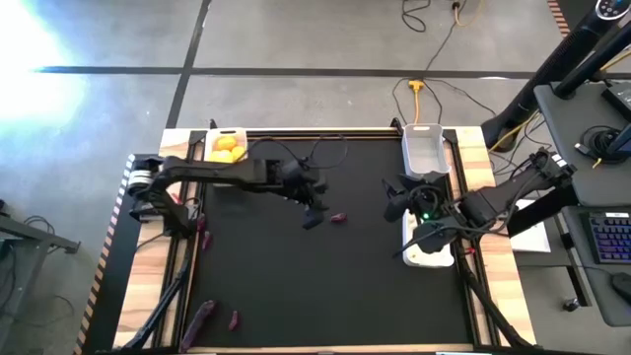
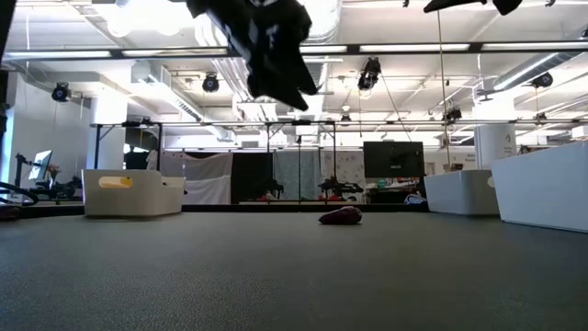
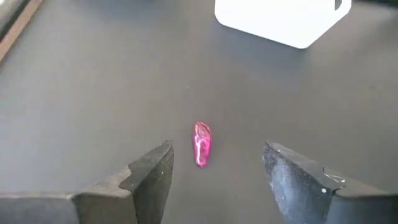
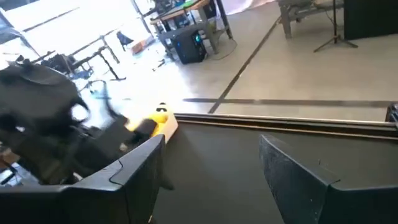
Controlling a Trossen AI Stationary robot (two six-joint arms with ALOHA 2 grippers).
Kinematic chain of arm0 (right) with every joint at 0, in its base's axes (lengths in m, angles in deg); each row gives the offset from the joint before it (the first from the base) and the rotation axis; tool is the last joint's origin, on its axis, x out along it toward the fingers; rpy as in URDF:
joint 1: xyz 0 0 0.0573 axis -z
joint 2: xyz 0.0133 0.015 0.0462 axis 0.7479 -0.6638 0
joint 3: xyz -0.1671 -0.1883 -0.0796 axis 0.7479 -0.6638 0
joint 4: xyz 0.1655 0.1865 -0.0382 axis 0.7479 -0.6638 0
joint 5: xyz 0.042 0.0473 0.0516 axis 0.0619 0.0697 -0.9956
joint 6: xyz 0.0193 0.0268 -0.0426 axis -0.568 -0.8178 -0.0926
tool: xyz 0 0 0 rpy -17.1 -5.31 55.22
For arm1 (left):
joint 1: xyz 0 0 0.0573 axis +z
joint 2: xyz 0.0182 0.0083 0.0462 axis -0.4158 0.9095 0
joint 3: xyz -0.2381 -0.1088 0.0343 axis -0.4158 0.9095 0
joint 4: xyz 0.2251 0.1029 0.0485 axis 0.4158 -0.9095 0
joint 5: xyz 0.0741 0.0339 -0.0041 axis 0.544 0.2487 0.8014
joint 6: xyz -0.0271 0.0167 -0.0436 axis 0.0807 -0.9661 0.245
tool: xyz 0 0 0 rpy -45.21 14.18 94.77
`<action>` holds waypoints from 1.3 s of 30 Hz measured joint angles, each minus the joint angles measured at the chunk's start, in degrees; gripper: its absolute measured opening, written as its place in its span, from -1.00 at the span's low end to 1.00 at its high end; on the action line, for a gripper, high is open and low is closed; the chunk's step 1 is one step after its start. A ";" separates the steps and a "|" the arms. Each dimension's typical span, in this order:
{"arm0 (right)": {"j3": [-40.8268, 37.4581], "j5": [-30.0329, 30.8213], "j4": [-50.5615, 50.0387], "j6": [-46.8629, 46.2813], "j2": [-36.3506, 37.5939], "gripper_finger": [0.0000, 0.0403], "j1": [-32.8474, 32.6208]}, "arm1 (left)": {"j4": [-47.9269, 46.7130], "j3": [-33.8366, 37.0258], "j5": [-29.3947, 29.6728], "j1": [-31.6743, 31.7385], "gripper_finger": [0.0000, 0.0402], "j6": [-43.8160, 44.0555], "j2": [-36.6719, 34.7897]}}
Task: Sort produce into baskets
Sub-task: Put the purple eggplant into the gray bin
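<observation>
The left gripper [image 1: 314,211] is held open above the mat, nearer than the right gripper [image 1: 397,200], also open; the purple eggplant piece [image 1: 338,217] lies just at its three o'clock; its long axis is seen running between the fingers [image 3: 152,174].

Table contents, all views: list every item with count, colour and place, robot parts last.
Eggplant piece: one, dark purple, mid-mat, lying just past the left gripper.
Eggplant pieces by the mat's near-left corner: two, dark purple, one longer, one short.
Yellow fruits: yellow, count unclear, in the far-left basket.
Baskets: three, white; far-left, far-right, and right edge under the right arm.
Mat: one, black, covering the table.
Left gripper: jaws open, hanging above the mid-mat eggplant piece.
Right gripper: jaws open, raised near the right baskets.
</observation>
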State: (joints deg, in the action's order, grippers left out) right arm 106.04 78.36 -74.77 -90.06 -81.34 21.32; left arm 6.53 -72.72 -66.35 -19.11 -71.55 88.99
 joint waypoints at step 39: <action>0.00 -36.42 9.47 15.87 -13.33 0.34 9.19 | 15.29 23.55 4.54 -0.05 0.11 9.60 -37.91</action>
State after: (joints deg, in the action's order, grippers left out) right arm 106.04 41.94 -65.31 -74.18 -94.67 30.51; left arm 21.83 -49.17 -61.81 -19.17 -61.94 51.08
